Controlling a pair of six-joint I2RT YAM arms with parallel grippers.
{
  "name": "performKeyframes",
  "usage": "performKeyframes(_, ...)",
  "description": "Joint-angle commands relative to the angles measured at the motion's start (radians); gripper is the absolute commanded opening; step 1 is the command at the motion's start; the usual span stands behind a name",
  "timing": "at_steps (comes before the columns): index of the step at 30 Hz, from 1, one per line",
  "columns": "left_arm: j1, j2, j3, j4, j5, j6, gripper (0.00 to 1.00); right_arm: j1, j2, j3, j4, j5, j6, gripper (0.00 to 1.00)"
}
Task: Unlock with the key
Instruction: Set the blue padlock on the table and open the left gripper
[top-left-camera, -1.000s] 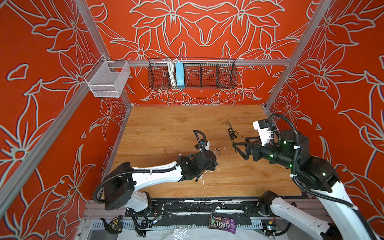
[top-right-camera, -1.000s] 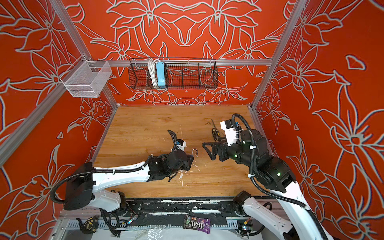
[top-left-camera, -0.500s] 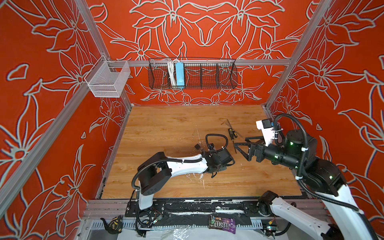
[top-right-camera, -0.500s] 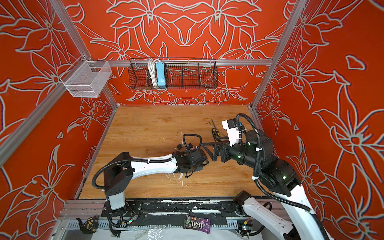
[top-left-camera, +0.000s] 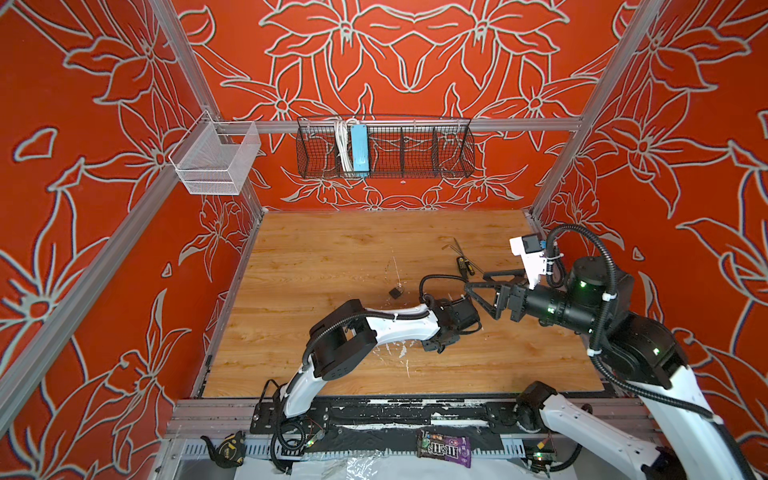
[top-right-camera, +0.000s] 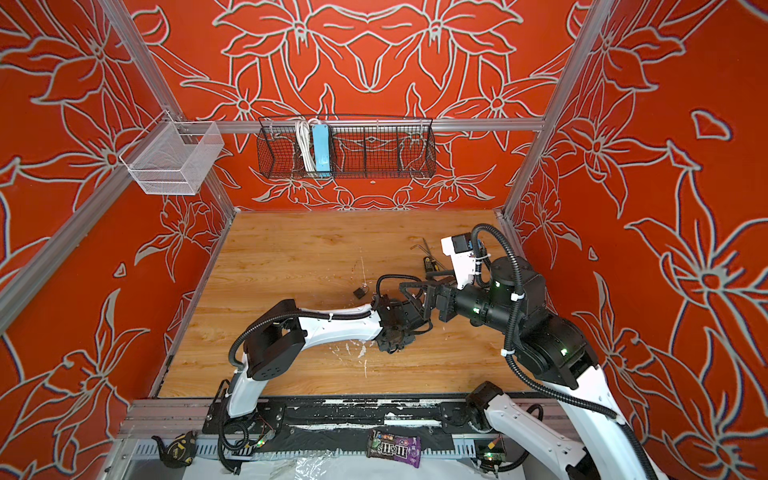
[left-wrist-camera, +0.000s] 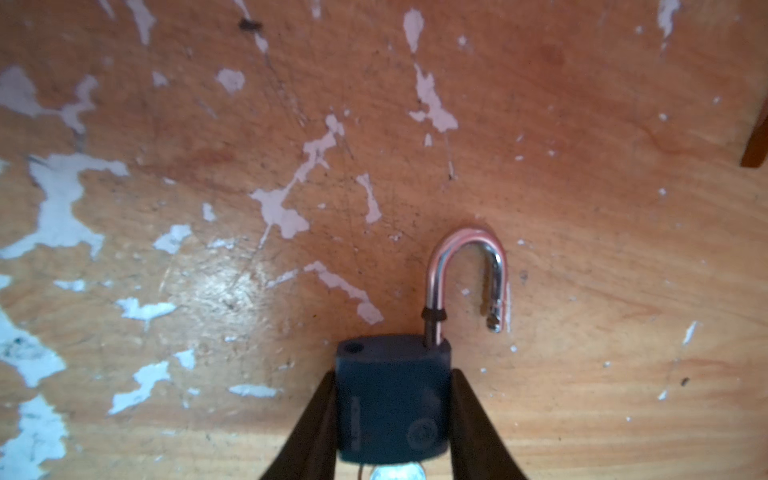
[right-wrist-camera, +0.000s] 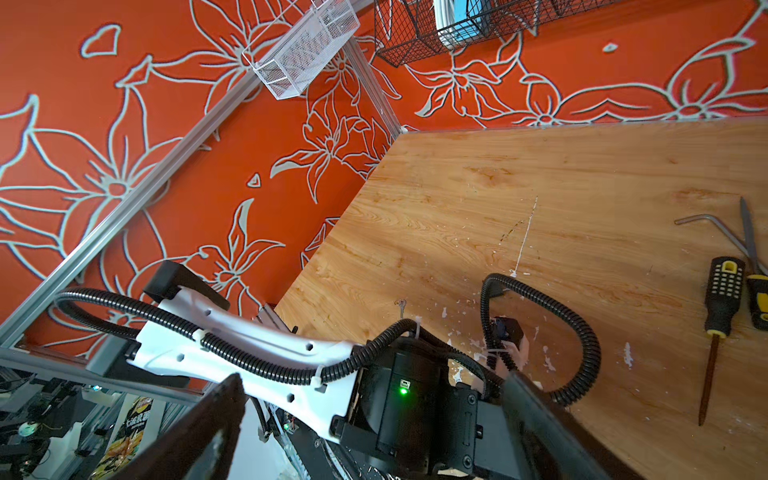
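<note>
fig. left tool clamped by its two fingers on the dark body of the padlock, low over the counter. the shackle was already swung free of its hole. a silver edge under the body, probably the key, was barely in view. the right tool stood with jaws wide apart and empty, close against the left wrist and its cable loop.

risks, as judged from where i stood:
- the grip was on the smooth flat sides only, so a knock or a twist on the key could turn the padlock or drop it.
- the right tool, reaching in so near, might snag the cable loop.
- the key, if loose, could fall out.

the counter was wood-grain board, its finish chipped to white patches near the front. on it lay a small dark item with a metal loop, two screwdrivers and a hex key. the walls were red with grey flower outlines. a black wire basket and a white mesh basket hung from the frame.
</note>
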Motion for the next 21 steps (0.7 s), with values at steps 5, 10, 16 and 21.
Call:
performKeyframes(5, -0.006, 0.028, 0.006, -0.053, 0.033, -0.042, 0.21, -0.003, 0.0, -0.004, 0.024, -0.016, 0.01, 0.97)
performKeyframes(10, -0.004, 0.021, 0.004, -0.044, 0.039, -0.044, 0.4, -0.003, -0.006, -0.008, 0.051, -0.042, 0.031, 0.97)
performKeyframes(16, -0.003, -0.024, -0.039, -0.007, 0.039, -0.067, 0.58, -0.003, -0.012, -0.025, 0.058, -0.051, 0.035, 0.97)
performKeyframes(21, 0.007, -0.098, -0.112, 0.041, 0.022, -0.089, 0.71, -0.003, -0.005, -0.004, 0.008, -0.015, 0.006, 0.97)
